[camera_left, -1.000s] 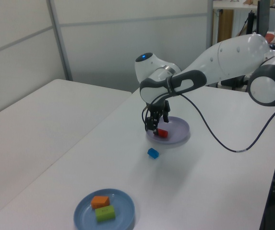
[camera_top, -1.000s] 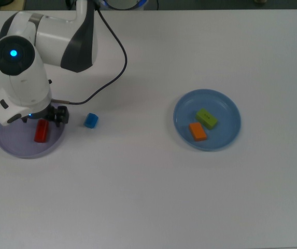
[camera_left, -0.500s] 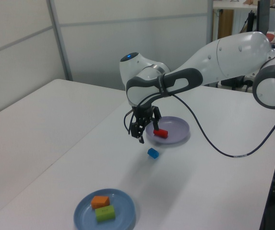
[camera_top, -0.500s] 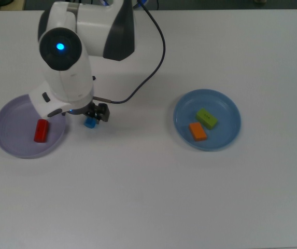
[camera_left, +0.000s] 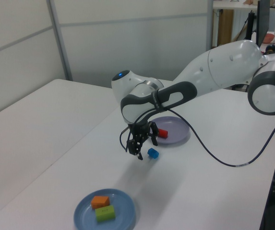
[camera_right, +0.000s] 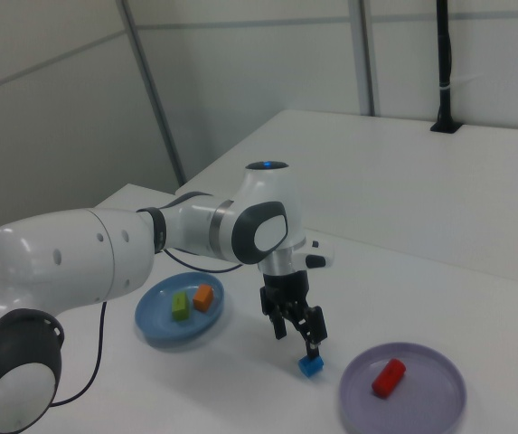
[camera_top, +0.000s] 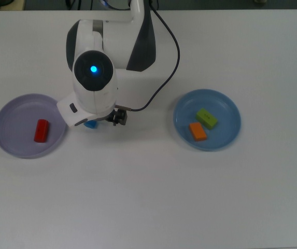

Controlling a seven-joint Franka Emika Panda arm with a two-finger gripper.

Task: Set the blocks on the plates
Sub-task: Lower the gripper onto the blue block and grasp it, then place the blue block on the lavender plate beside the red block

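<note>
Hovering just above the white tabletop [camera_top: 148,197], the gripper [camera_right: 298,334] hangs with its fingers [camera_left: 139,151] spread open and empty — the blue block [camera_right: 310,365] lies on the tabletop right below and beside them, untouched, between the two plates. In the top view the arm's white body hides most of that block, leaving only a blue edge [camera_top: 90,124]. The red block [camera_top: 41,130] rests inside the lavender plate [camera_top: 13,148] at the top view's left. The orange block [camera_top: 198,131] and the green block [camera_top: 207,118] sit side by side in the blue plate [camera_top: 228,132] at the top view's right — well apart from the gripper.
</note>
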